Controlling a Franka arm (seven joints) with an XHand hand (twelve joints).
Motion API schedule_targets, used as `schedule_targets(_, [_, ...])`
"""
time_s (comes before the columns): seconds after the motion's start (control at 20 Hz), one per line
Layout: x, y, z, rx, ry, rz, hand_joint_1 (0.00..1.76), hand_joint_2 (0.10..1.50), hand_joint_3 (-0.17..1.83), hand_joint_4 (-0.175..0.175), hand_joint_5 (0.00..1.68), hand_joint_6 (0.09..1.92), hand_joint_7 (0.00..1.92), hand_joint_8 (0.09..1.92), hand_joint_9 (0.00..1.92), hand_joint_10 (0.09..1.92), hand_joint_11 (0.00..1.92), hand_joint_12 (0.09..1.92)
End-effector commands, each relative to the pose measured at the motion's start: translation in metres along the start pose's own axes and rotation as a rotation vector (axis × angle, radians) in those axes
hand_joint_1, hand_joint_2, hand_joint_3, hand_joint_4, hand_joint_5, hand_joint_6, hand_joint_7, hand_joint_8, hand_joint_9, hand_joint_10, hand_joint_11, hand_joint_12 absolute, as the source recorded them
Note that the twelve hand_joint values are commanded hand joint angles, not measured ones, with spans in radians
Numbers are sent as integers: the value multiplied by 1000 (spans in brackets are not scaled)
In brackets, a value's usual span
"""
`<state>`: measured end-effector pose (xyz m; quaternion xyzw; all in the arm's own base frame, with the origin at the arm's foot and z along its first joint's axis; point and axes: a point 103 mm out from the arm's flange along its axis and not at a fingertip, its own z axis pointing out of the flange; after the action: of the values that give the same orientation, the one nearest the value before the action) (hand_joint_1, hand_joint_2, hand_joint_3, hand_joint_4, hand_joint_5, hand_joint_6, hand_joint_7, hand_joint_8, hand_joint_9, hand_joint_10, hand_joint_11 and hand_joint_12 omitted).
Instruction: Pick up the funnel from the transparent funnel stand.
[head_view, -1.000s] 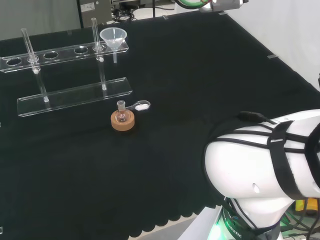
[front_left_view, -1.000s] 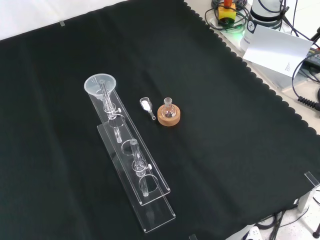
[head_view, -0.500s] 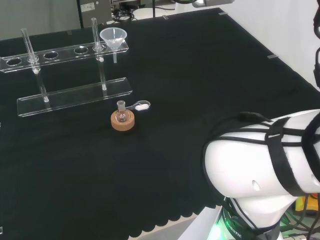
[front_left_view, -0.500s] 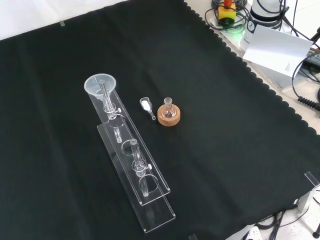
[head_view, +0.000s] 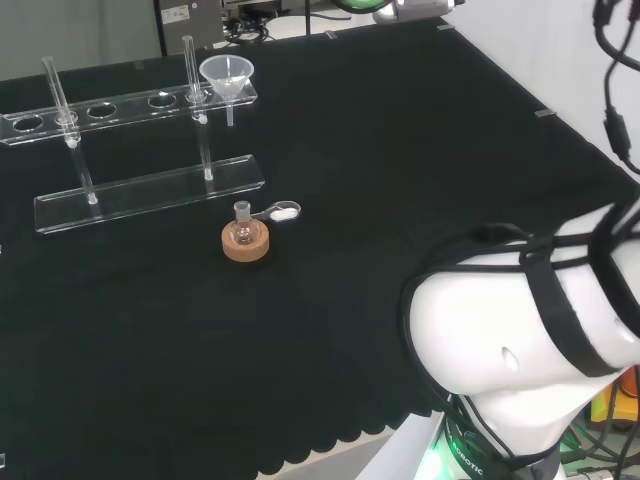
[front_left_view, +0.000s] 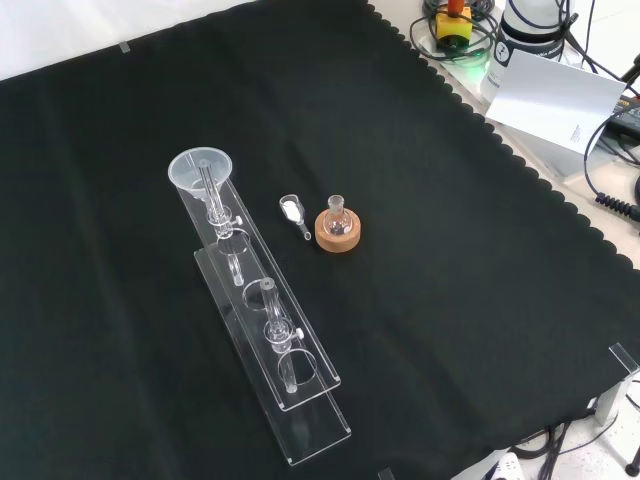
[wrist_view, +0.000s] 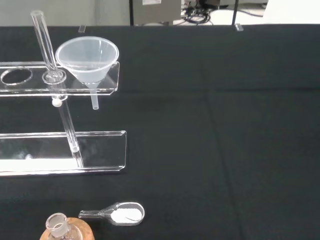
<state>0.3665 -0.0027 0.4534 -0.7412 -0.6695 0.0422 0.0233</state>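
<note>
At the counter's far edge in the head view, the funnel (head_view: 227, 76) sits in the transparent funnel stand (head_view: 150, 190); I cannot tell my fingers' state.

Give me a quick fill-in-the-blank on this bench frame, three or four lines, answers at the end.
1. The funnel sits in the end hole of the transparent funnel stand's upper ____.
2. The small flask stands in a ____ ring.
3. The clear scoop beside the flask holds a ____ powder.
4. In the front view, the scoop lies between the stand and the ____.

Answers: shelf; cork; white; flask
</note>
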Motion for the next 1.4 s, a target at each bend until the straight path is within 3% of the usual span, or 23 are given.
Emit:
schedule_targets(0.05, [-8, 94, 17, -13, 7, -67, 131, 1157, 307, 21, 104, 87, 106, 347, 162, 607, 0, 1295])
schedule_targets(0.25, [-3, 132, 31, 25, -25, -106, 386, 1022, 256, 13, 145, 87, 143, 540, 255, 671, 0, 1388])
schedule_targets(0.5, [21, 170, 56, 114, -66, -156, 540, 912, 242, -5, 165, 87, 141, 620, 289, 692, 0, 1444])
schedule_targets(0.6, [28, 180, 62, 138, -127, -179, 550, 891, 244, -9, 151, 87, 94, 612, 269, 687, 0, 1451])
schedule_targets(0.8, [44, 202, 72, 211, -127, -209, 537, 835, 251, -8, 88, 87, 17, 594, 196, 706, 0, 1456])
schedule_targets(0.95, [51, 217, 81, 257, -131, -228, 534, 805, 262, -5, 36, 87, 1, 481, 152, 723, 0, 1459])
schedule_targets(1.2, [57, 232, 93, 281, -120, -250, 531, 774, 274, 1, 0, 87, 0, 325, 35, 783, 0, 1464])
schedule_targets(1.4, [63, 234, 99, 300, -111, -283, 516, 747, 293, -13, 9, 87, 2, 514, 98, 844, 34, 1501])
